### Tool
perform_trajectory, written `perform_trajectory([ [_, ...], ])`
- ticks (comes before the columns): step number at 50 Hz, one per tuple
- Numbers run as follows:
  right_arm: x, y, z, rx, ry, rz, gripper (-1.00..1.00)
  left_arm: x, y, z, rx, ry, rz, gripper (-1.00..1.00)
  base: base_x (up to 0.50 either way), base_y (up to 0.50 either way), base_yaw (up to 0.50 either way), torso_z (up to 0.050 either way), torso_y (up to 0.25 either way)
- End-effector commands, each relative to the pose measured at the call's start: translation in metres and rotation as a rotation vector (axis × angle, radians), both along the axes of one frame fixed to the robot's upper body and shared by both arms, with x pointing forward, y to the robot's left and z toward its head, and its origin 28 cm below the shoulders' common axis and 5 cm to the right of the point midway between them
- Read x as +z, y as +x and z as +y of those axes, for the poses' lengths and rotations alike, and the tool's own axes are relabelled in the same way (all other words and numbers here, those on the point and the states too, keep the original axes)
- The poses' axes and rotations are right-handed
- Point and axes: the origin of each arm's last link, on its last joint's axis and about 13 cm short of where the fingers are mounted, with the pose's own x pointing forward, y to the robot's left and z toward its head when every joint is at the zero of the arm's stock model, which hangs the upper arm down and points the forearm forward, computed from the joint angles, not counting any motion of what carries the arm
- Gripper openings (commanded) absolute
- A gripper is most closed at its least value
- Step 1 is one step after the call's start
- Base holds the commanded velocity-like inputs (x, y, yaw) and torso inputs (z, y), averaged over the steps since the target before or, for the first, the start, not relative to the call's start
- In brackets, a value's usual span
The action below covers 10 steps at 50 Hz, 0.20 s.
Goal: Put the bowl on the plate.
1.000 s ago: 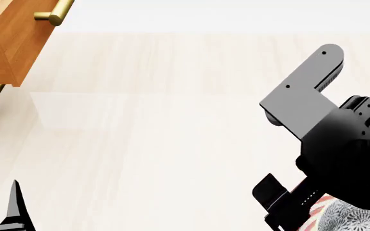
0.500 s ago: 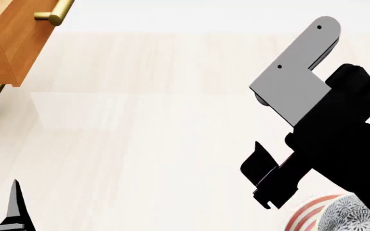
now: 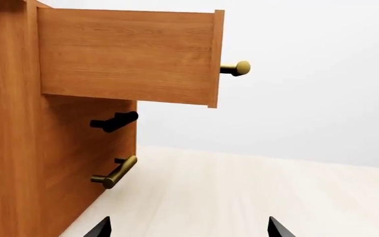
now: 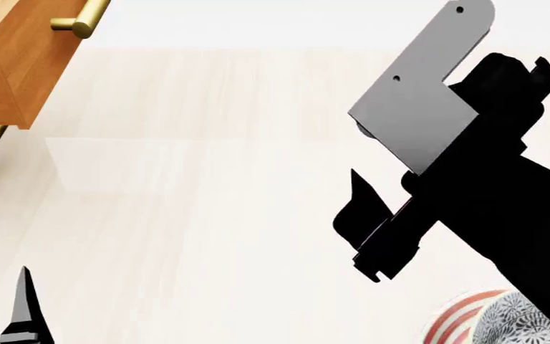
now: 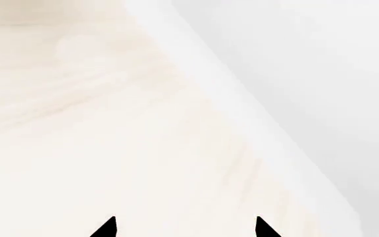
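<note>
The grey-patterned bowl point(image 4: 523, 324) shows only in part at the head view's bottom right corner. It overlaps the red-ringed plate point(image 4: 450, 320), whose rim peeks out beside it. My right gripper point(image 4: 354, 209) hangs well above and to the left of them, open and holding nothing. In the right wrist view the right gripper point(image 5: 185, 228) has its two tips wide apart over bare pale wood. My left gripper point(image 4: 23, 309) is at the bottom left, far from the bowl. The left wrist view shows the left gripper point(image 3: 188, 229) open and empty.
A wooden cabinet stands at the far left with an open drawer point(image 4: 8, 57) and brass handle point(image 4: 79, 20). In the left wrist view, the drawer point(image 3: 130, 54) juts out over a black handle point(image 3: 114, 121) and a lower brass handle point(image 3: 114, 173). The pale wood surface point(image 4: 208, 201) spreads between the arms.
My right arm has lifted and swung up and to the left in the head view, away from the bowl, uncovering more of the plate and bowl. The left gripper has stayed put.
</note>
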Motion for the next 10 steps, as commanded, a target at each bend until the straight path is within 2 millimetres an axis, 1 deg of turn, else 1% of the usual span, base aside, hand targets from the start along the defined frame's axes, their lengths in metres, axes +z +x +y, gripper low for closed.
perform_trajectory([
  [1, 0.0027, -0.0009, 0.0043, 0.043, -0.004, -0.068, 1.00, 0.0000, 0.0000, -0.0006, -0.001, 0.002, -0.001, 1.00, 0.00, 0.00, 0.00, 0.000, 0.000],
  [10, 0.0057, -0.0041, 0.0076, 0.086, -0.005, -0.124, 1.00, -0.0004, 0.0000, -0.0001, -0.001, 0.002, -0.001, 1.00, 0.00, 0.00, 0.00, 0.000, 0.000],
])
